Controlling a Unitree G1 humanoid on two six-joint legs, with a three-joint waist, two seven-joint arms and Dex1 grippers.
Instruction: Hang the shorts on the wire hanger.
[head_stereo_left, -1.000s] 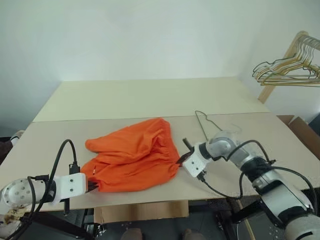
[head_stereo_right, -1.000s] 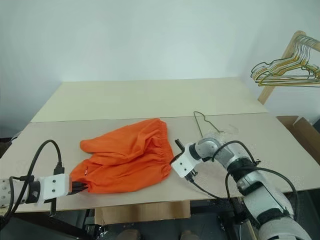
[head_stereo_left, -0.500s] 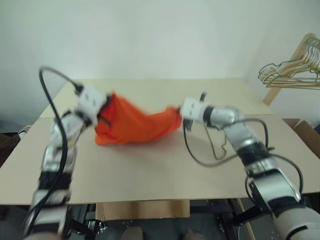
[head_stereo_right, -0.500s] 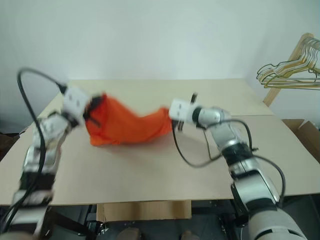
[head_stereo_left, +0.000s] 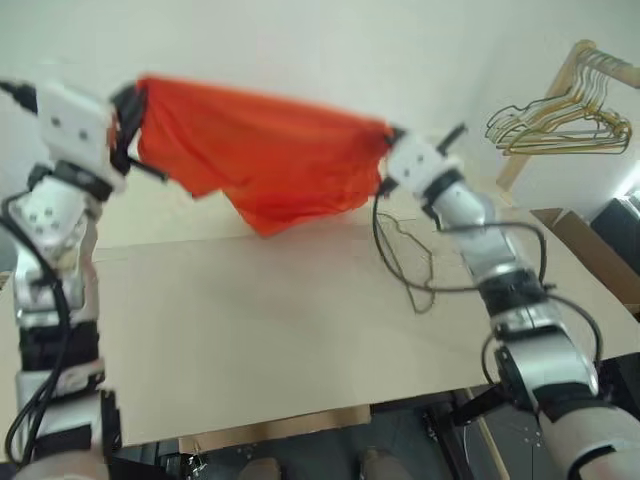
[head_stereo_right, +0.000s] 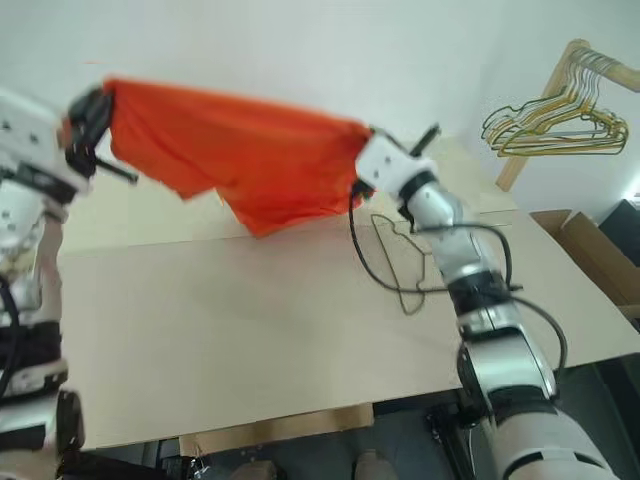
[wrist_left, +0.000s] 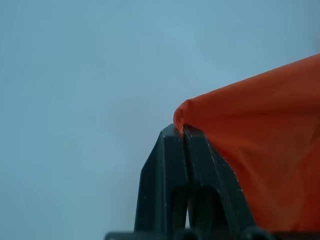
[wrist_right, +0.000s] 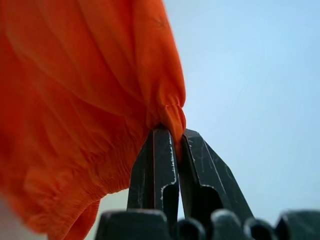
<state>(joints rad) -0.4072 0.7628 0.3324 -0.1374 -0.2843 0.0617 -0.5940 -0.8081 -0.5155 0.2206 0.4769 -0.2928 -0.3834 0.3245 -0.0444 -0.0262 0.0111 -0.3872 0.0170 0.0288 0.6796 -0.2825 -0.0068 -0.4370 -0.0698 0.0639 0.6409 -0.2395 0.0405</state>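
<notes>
The shorts (head_stereo_left: 265, 160) are held stretched above the counter (head_stereo_left: 250, 330), pinched shut-fast by the left pincer (head_stereo_left: 128, 125) and right pincer (head_stereo_left: 388, 160). Thin, limp fabric sags; waistband grips are advised. The wire hanger (head_stereo_left: 405, 245) lies at 4 o'clock.

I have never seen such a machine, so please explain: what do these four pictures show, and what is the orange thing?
A two-armed robot stands at a table. Two pictures come from cameras on its head, looking down over its arms; two come from cameras on its wrists, looking along each pair of black fingers. The orange thing is the shorts, stretched in the air between both arms. The left gripper pinches one corner, and the right gripper pinches the gathered waistband. On the table lies the wire hanger, near the right arm. More hangers hang on a wooden rack at the side.
</notes>
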